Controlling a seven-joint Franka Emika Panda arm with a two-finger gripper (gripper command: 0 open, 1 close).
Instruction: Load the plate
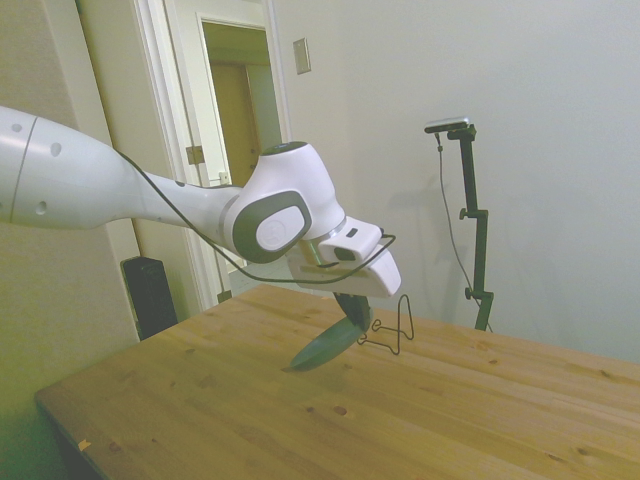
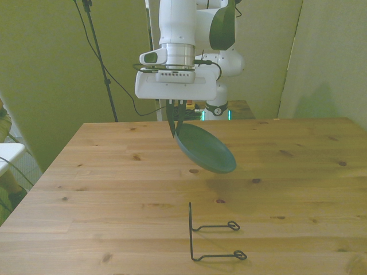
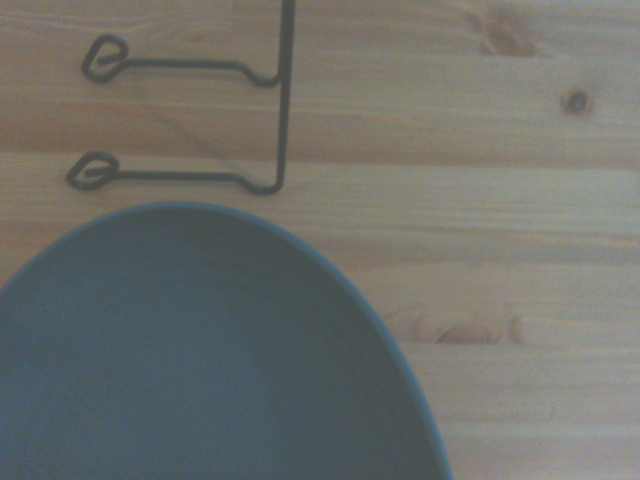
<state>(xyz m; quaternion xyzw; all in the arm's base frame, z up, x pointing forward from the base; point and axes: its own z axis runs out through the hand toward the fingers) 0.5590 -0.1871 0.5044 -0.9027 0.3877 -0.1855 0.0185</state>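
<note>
We hold the plate by its rim in the clenched gripper, tilted above the table, with the wire stand nearer the camera in the front view.

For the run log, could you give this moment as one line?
gripper: shut on plate | plate: airborne, tilted | wire stand: on table, empty

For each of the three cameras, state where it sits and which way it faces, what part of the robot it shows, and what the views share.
Side view: stands off one side of the table, looking across it; shows the white arm entering from the picture's left and the gripper holding the plate tilted above the wood.
Front view: across the table, facing the robot; shows base, arm and gripper.
Wrist view: rides the wrist, looking down at the tabletop; no robot parts show.
Shared: all three show the plate and the wire stand, still empty.
</note>
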